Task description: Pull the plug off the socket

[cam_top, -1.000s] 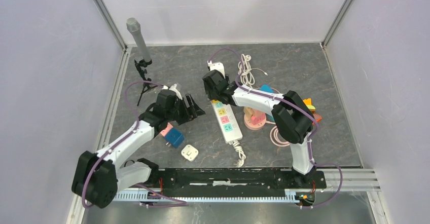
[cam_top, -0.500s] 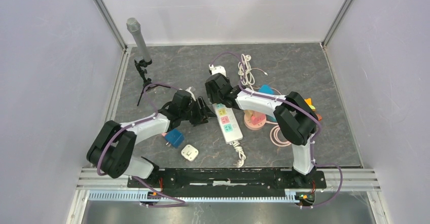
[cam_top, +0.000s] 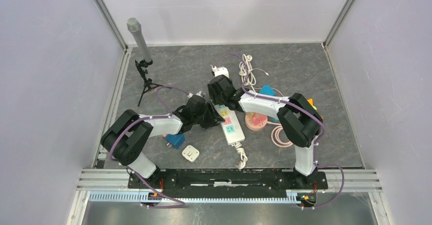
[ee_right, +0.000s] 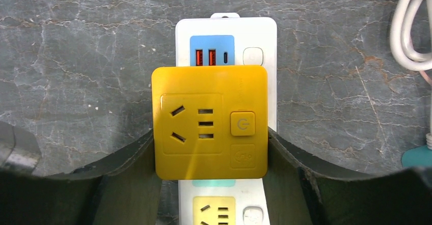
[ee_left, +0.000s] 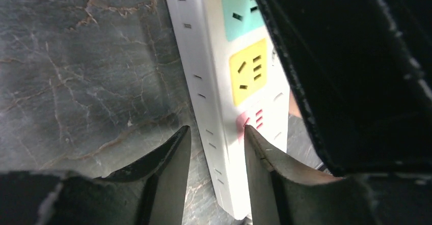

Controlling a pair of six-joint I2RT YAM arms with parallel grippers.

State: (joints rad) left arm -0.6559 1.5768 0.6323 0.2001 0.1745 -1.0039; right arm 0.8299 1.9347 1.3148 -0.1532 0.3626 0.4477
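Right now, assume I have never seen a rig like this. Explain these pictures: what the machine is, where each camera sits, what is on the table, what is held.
Two robot arms are bolted at the near edge of a table, each ending in a two-fingered tool. The wide picture looks down from above; the other two come from cameras on the wrists, so each looks along its own tool. On the table lie a white power strip, a microphone on a tripod, a blue block, a small white adapter and a coiled white cable. The right tool grips the yellow plug by its sides; the plug sits in the strip. The left tool has its jaws apart over the strip's long edge and holds nothing.
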